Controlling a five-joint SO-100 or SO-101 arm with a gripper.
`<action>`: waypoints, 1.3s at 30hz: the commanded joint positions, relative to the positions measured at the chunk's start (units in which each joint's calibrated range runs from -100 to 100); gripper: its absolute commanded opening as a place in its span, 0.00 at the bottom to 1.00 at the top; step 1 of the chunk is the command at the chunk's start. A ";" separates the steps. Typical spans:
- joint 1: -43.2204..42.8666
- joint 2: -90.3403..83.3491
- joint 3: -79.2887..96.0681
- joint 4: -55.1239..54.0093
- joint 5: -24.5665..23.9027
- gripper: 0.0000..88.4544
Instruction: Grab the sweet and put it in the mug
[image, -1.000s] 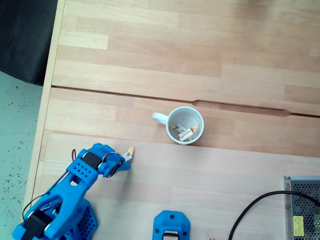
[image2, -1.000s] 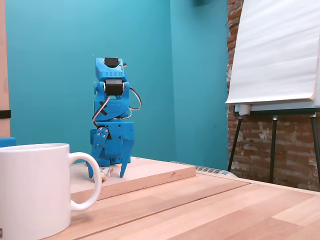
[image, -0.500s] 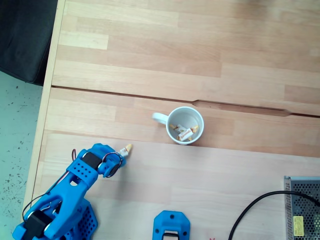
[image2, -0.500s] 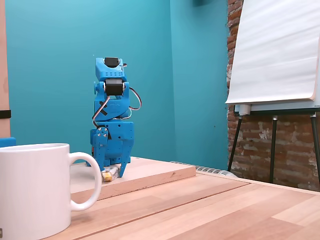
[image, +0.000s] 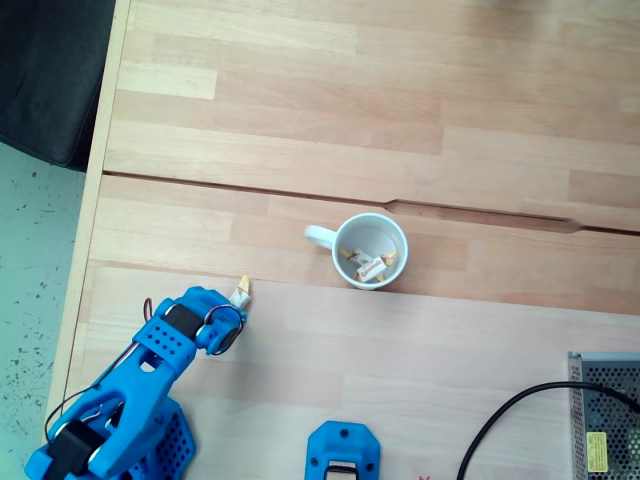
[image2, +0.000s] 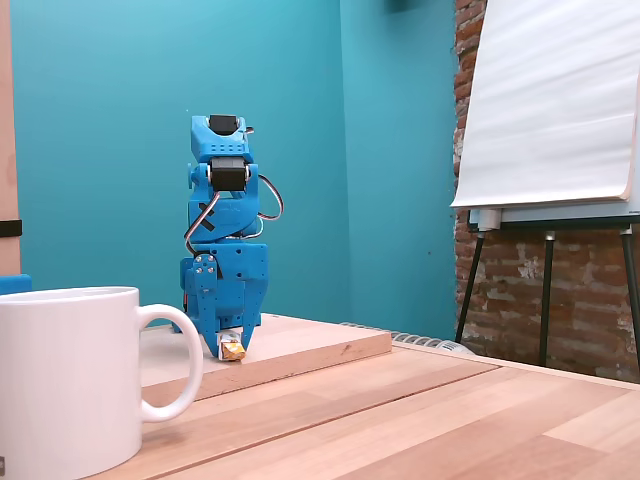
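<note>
sweet and mug sit on a pale wooden table (image: 420, 110), and the mug (image: 369, 250) serves as the landmark. seen from above, the mug stands upright near the middle of the table with its loop handle toward the left of that view, and its white inside holds several small wrapped candies (image: 368, 263); the low side view (image2: 70, 380) shows only its outer wall and handle, so the contents are hidden there.

blue arm (image: 130, 400): in the top view it lies below and left of the mug, well apart from it, folded toward the table's lower left corner. the side view shows what the top view cannot, that the arm stands tall and folded, with its gripper pointing straight down at a raised wooden board behind the mug.

gripper (image2: 231, 343): its fingers are drawn narrow around the sweet (image2: 233, 351), which shows as a small yellow-orange bit between the tips, at or just above the board; whether it touches the board cannot be told. from above, the sweet (image: 240, 292) pokes out past the gripper (image: 236, 304) tip, on the side toward the mug's handle.

a black cable (image: 510, 420) and a metal mesh box (image: 605, 420) lie below and right of the mug in the top view; an easel with a white sheet (image2: 550, 100) stands right of it in the side view.
</note>
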 joint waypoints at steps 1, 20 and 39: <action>0.40 -1.33 -0.31 -0.55 0.29 0.00; 8.10 -11.32 -15.39 9.54 2.20 0.00; 18.05 -10.37 -40.54 17.84 6.15 0.00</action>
